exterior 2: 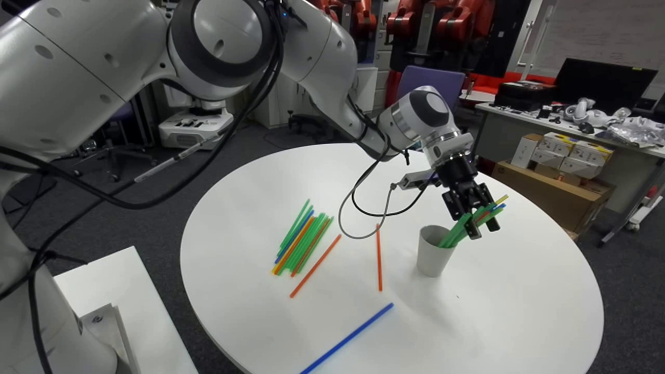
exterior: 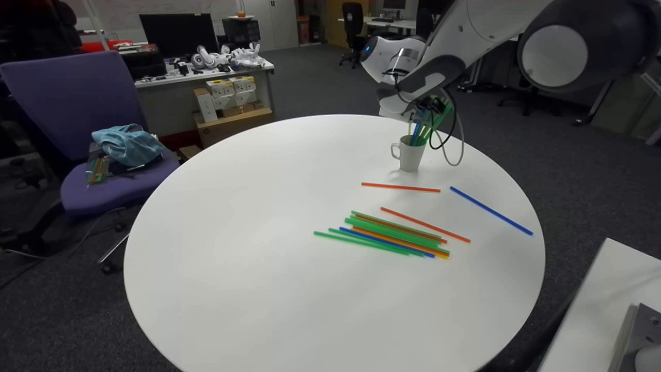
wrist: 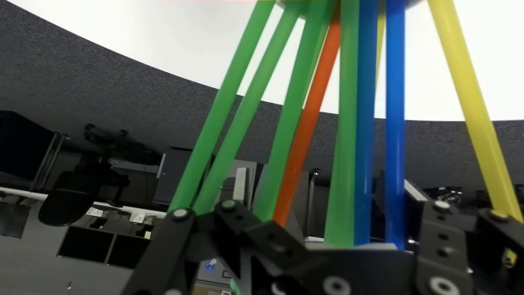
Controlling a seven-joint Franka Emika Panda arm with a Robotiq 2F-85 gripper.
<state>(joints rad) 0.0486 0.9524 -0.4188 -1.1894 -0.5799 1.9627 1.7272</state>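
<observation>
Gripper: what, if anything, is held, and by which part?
Nothing looks held: the gripper stands open around the upper parts of straws in the mug.

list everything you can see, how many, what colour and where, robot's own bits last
Round table: 1, white, centre
Mug: 1, white, on table
Mug straws: several, green, blue, red-orange, yellow, in mug
Straw pile: 1, green, blue, yellow-orange, red-orange, on table
Loose straws: 2, red-orange, near pile
Lone straw: 1, blue, near table edge
Chair: 1, purple, beside table
Cloth: 1, blue, on chair
Side stand: 1, white, beside table
Cluttered desk: 1, grey, background
Monitor: 1, black, on desk
Boxes: several, white and brown, by desk
Other furniture: uncounted, mixed colours, background
Arm: 1, white and grey, above table
Claw: 1, black, open, at mug straws
</observation>
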